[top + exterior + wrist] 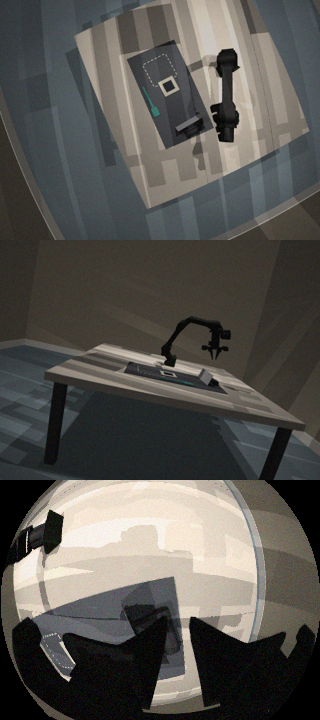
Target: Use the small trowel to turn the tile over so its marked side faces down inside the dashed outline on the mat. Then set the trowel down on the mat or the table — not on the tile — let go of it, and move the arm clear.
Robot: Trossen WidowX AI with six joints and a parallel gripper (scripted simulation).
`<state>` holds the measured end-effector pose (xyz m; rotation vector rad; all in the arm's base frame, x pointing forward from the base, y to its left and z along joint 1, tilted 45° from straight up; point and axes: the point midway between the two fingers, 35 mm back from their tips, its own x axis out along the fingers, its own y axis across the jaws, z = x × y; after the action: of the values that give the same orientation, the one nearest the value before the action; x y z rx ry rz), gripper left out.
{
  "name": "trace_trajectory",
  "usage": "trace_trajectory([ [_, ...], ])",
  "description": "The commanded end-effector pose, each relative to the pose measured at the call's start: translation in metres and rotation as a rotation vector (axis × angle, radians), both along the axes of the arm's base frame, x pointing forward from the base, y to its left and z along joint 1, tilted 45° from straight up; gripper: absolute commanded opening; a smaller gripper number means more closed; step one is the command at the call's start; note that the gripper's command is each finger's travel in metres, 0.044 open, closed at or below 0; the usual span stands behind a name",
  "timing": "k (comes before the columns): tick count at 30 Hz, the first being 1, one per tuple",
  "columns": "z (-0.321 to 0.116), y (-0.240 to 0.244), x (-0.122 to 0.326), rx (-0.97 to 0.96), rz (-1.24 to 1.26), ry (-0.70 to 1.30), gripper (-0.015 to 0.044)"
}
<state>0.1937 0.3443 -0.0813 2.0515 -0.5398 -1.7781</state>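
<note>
The teal trowel lies flat along the long edge of the dark mat, its thin handle towards the dashed outline. The pale square tile lies flat on the mat, its dark square mark facing up. It overlaps one side of the outline and sits mostly outside it. My gripper hangs high above the table, pointing down, partly open with a narrow empty gap between the fingers. In the top view the arm hides the fingers.
A tilted grey panel with a dark part behind it stands at the mat's end farthest from the outline. The arm's base stands on the table beside the mat.
</note>
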Motion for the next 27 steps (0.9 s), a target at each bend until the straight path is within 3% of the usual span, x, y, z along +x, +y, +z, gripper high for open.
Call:
trace_trajectory([
  [1,-0.016,-0.008,0.008,-0.068,0.075,0.023,0.01],
  [10,-0.058,-0.033,0.023,-0.239,0.248,0.115,0.01],
  [27,-0.054,-0.05,0.03,-0.243,0.252,0.116,0.01],
])
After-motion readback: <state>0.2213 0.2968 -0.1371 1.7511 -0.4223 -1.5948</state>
